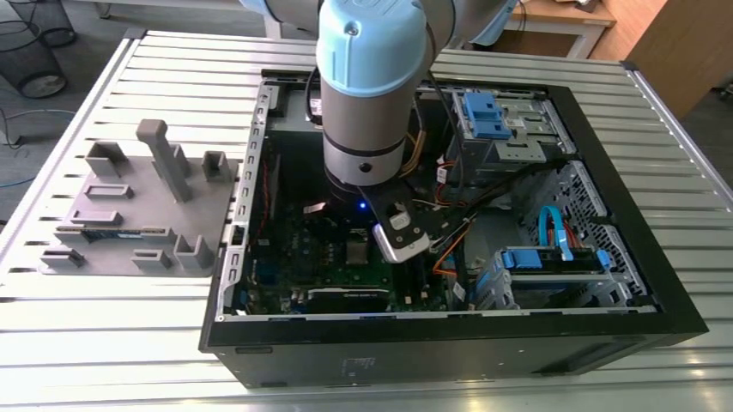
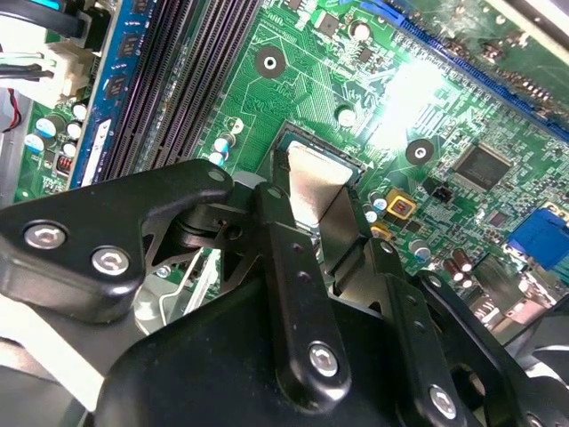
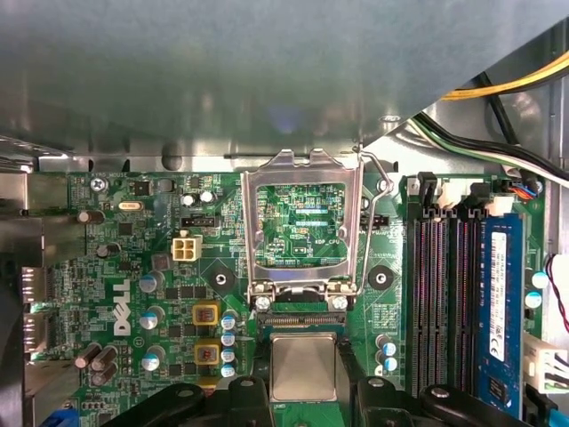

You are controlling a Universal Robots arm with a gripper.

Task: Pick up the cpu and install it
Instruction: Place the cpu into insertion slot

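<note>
The fingers [image 2: 286,249] grip the cpu [image 3: 302,369] by its edges, level over the socket [image 3: 302,320], whose frame [image 3: 302,165] stands open to admit it.

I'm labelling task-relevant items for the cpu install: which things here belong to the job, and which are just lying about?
Job: cpu, held in the gripper; open socket frame; motherboard.
Lying about: blue memory stick; grey holder tray; drive cage; wire wastebasket.
</note>
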